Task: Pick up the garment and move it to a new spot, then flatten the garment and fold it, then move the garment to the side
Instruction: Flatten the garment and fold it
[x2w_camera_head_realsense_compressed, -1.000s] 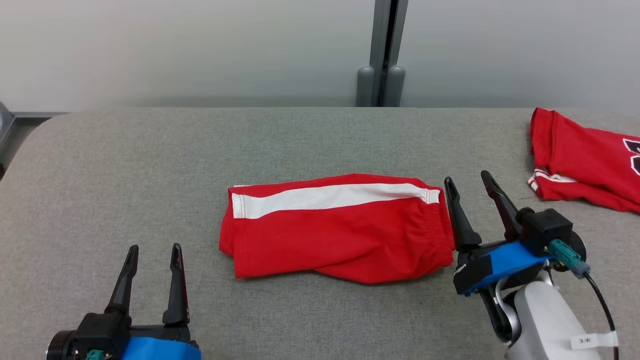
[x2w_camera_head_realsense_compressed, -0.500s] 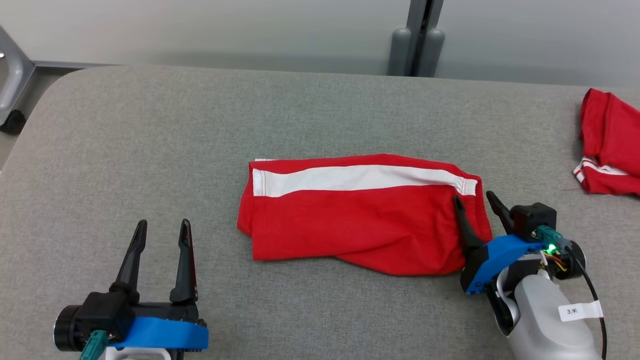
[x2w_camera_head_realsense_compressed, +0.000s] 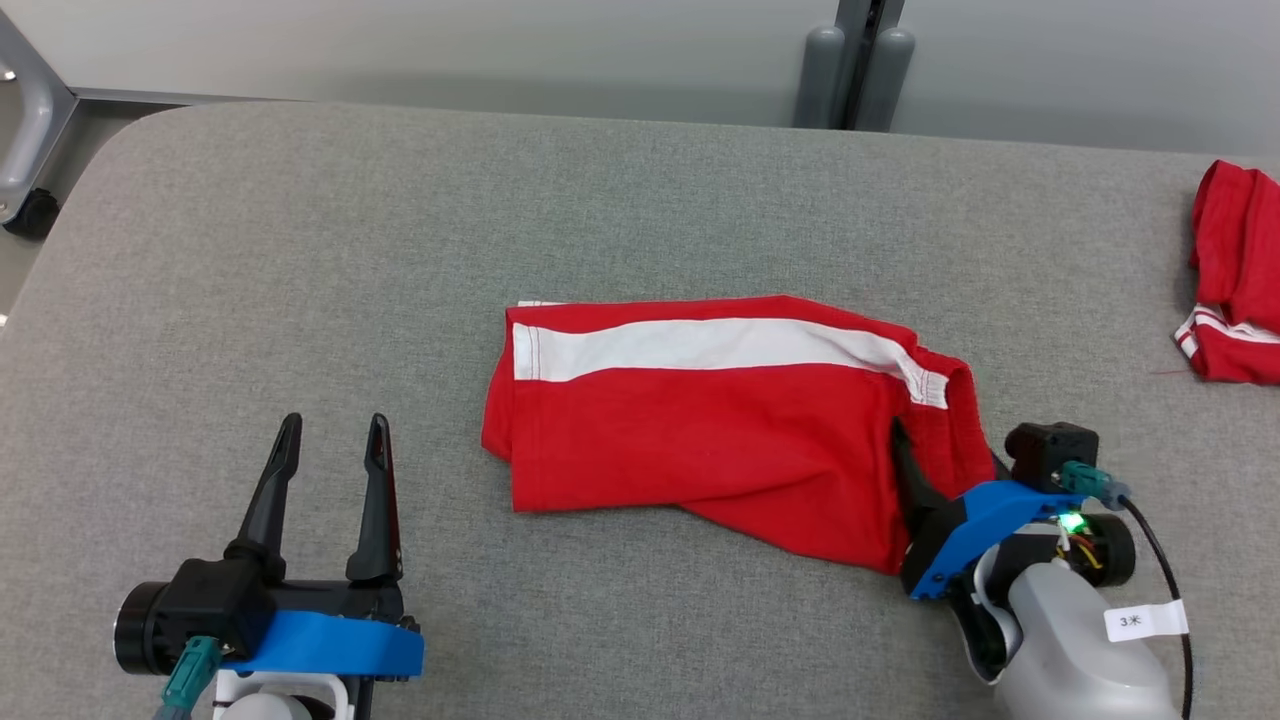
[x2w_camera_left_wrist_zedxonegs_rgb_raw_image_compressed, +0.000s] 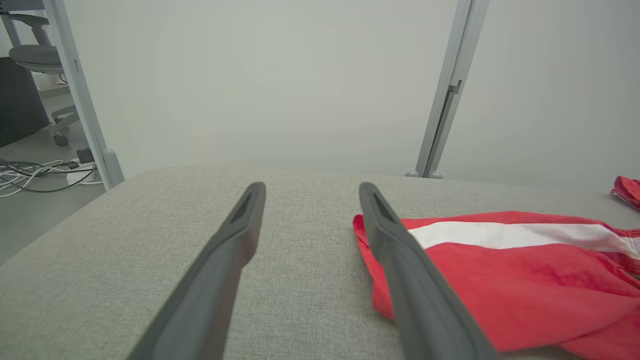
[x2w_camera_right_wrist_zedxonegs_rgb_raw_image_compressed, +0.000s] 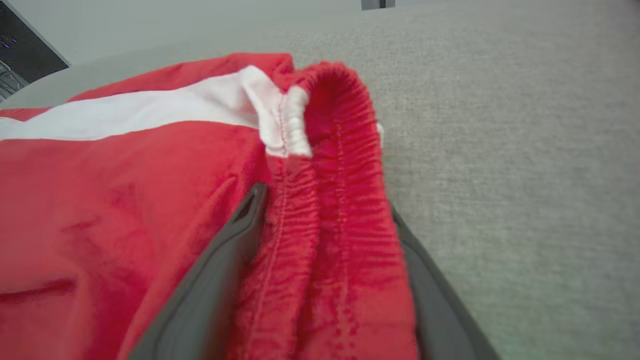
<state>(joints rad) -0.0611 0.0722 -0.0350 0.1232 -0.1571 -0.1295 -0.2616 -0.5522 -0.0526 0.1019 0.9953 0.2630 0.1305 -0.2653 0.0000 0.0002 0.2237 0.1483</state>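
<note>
Right pincer (x2w_camera_right_wrist_zedxonegs_rgb_raw_image_compressed: 325, 200) straddles waistband of red shorts (x2w_camera_head_realsense_compressed: 700, 430), just starting to close on it. Left pincer (x2w_camera_head_realsense_compressed: 334, 422) fingers apart, empty, on grey counter (x2w_camera_head_realsense_compressed: 300, 250) side well clear of shorts.

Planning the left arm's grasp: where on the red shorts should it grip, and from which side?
Probably the leg-hem end of the red shorts, approached from the robot's left by the open left gripper. That folded edge lies flat and nearest it, while the right gripper is closing on the bunched waistband at the opposite end.
</note>
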